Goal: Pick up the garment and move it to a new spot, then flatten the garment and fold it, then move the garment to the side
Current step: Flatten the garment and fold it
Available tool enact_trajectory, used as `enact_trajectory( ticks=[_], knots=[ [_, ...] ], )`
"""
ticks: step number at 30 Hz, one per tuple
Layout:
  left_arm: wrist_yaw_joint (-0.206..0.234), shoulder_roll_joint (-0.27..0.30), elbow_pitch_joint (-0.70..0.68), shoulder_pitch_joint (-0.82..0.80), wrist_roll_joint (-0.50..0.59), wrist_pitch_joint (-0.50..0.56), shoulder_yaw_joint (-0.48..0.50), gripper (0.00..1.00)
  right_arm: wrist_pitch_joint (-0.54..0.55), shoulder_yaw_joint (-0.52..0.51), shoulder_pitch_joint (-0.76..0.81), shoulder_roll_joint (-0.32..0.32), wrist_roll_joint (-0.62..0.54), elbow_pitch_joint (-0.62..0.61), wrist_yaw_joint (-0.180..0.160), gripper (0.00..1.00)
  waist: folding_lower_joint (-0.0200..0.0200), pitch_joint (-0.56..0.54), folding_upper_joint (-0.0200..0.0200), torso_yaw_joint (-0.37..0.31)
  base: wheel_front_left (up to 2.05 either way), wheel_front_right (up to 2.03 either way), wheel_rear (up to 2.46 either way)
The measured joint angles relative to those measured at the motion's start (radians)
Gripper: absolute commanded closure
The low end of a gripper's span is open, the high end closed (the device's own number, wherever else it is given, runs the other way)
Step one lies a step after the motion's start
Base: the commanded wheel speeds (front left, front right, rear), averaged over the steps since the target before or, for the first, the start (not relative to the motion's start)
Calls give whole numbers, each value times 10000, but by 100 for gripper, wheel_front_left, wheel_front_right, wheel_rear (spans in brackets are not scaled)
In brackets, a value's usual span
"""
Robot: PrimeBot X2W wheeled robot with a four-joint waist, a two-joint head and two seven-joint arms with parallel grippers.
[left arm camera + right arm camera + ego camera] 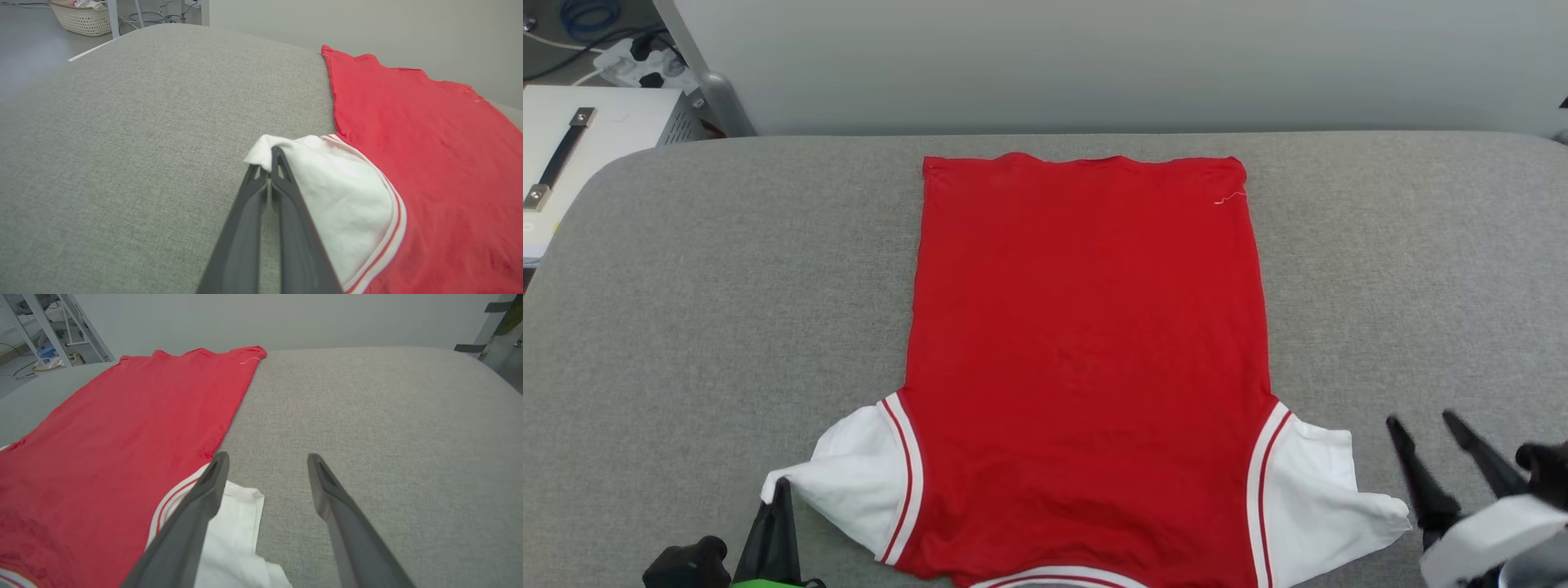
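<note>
Our left gripper [269, 160], at seven o'clock, pinches a sleeve [331, 192] of the garment [1086, 327] in its jaws; our right gripper [265, 459], four o'clock, jaws spread.

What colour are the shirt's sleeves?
The sleeves are white, joined by red-white striped trim to the red garment; head view shows it best.

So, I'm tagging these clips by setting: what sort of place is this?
Likely a robotics lab or workshop, not a home: grey padded table, power strip on the floor, laundry basket.

One garment [1086, 343], two end effectors (left [780, 487], right [1421, 418]), one basket [81, 22]
</note>
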Motion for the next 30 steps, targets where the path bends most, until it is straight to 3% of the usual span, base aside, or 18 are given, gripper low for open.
enact_trajectory(
  ticks=[7, 14, 22, 26, 30],
  knots=[
    [-205, -232, -433, -560, 341, 0, 6, 100, 936, -267, -2899, -918, -61, -1045, 0, 0, 0, 534, 0, 61, 0, 0, 0],
    [-552, -702, -963, -1457, 543, -2, 29, 100, 4025, 662, -6479, -2015, 825, -1097, 0, 0, 1, 1402, 0, 404, 0, 0, 0],
    [-794, -1122, -1400, -2424, 740, 0, -192, 100, 7910, 2257, -10020, -3001, 1400, 796, 0, 0, 3, 2692, 0, 1064, 0, 0, 0],
    [-863, -1152, -1599, -2738, 715, 0, -430, 100, 9789, 2675, -11120, -2968, 1896, 1914, 0, 0, 3, 3302, 0, 1475, 0, 0, 0],
    [-688, -1166, -1923, -2988, 347, -2, -807, 100, 10686, 2932, -12053, -2823, 1860, 2514, 0, 0, 3, 3906, 0, 1881, 0, 0, 0]
  ],
)
